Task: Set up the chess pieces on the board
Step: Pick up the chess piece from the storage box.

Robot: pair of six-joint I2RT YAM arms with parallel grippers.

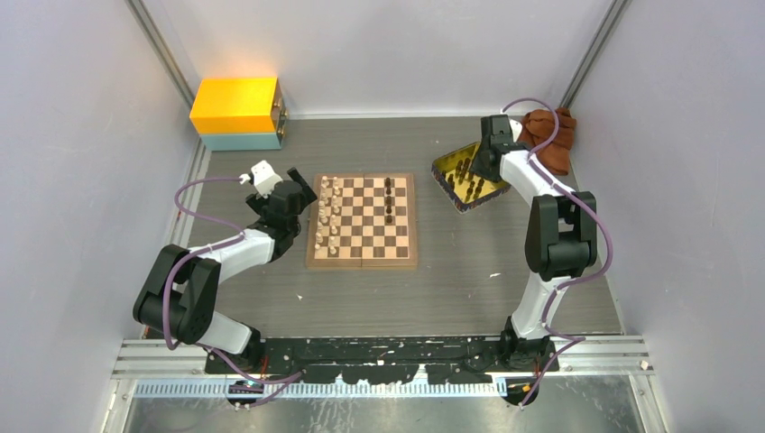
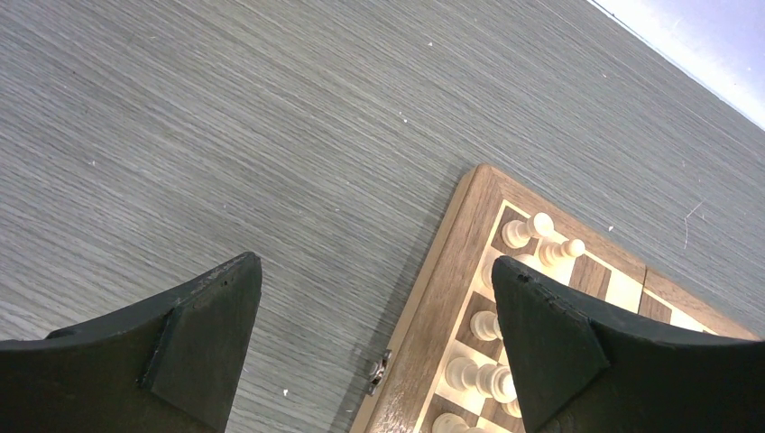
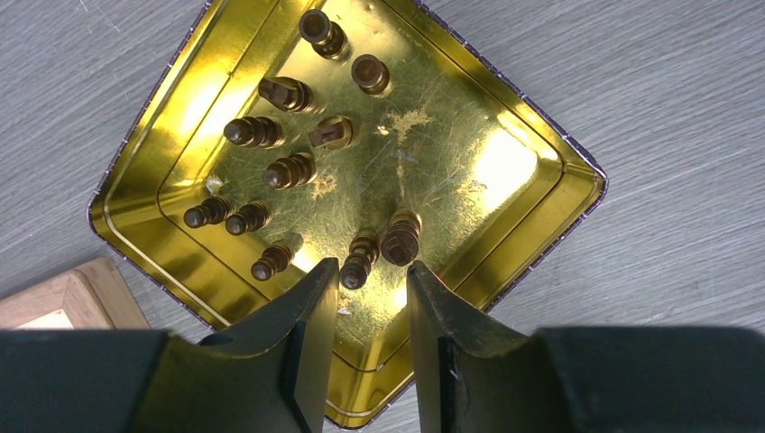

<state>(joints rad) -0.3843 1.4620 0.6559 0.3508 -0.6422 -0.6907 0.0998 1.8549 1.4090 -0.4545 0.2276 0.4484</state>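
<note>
Wooden board (image 1: 361,236) sits mid-table in the top view. The cream pieces (image 1: 329,215) stand in two columns along its 9 o'clock side, and a few dark pieces (image 1: 389,200) stand near the 3 o'clock side, in the far half. More dark ones lie scattered in the yellow tray (image 3: 577,171), just off the board's 2 o'clock corner. The right gripper (image 3: 370,271) hangs over that tray with its fingers narrow but not shut, and one dark piece (image 3: 354,269) lies right at the tips. The left gripper (image 2: 374,271) hovers at the board's 9 o'clock edge, fingers spread wide and holding nothing. An orange box (image 1: 235,106) sits way off at 10 o'clock and a brown cloth (image 1: 550,135) at 2.
</note>
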